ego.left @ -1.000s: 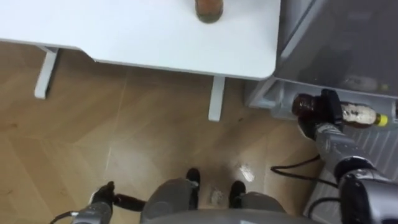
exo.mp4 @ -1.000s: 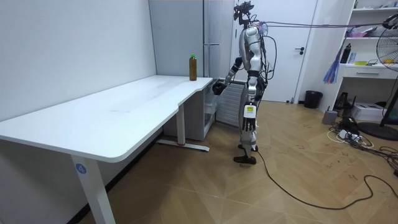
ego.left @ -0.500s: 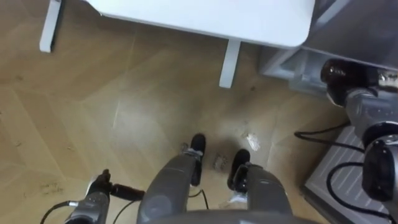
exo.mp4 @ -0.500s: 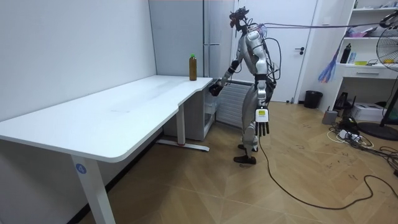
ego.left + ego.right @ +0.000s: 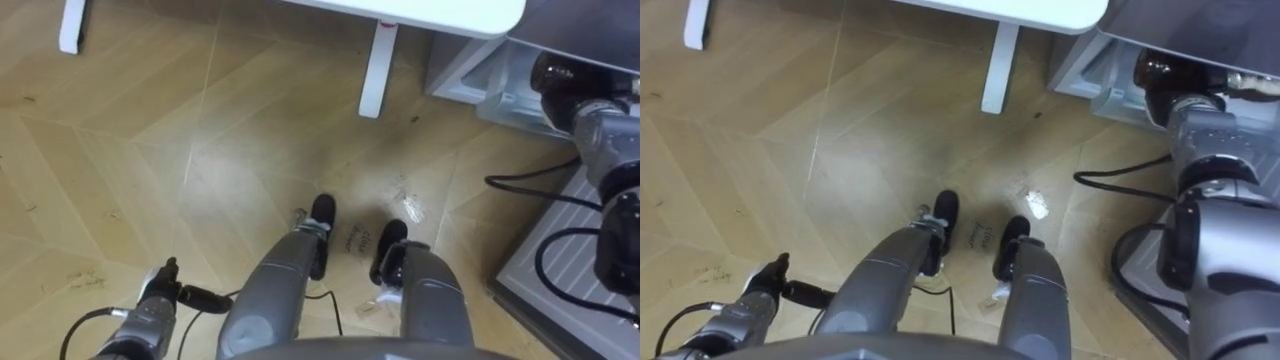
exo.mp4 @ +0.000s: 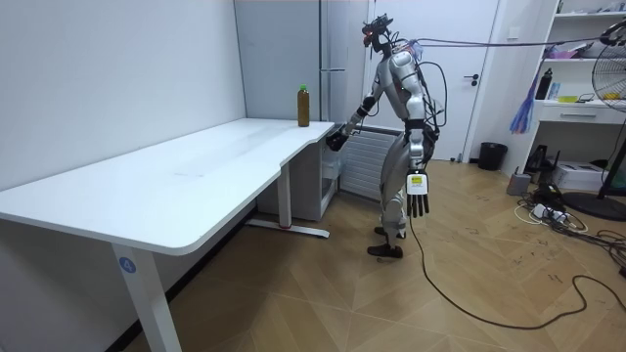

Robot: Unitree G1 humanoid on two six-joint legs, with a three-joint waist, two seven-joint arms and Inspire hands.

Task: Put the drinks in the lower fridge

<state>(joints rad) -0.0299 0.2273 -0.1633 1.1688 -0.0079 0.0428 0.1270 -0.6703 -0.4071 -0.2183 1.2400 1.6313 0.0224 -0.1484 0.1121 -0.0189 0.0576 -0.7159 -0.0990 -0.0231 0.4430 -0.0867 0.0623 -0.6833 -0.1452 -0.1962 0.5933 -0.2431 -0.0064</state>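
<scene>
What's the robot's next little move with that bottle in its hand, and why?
Probably open the right hand, leaving the bottle in the lower fridge: its fingers are wrapped round the bottle, held at the fridge's open front. The left hand hangs open, idle.

Brown bottle: lies on its side at far right, gripped by the right hand, at the open lower fridge. Second bottle: amber, green-capped, upright on the table's far corner, near the fridge.

Right hand opens to release the bottle; left hand hangs open.
</scene>
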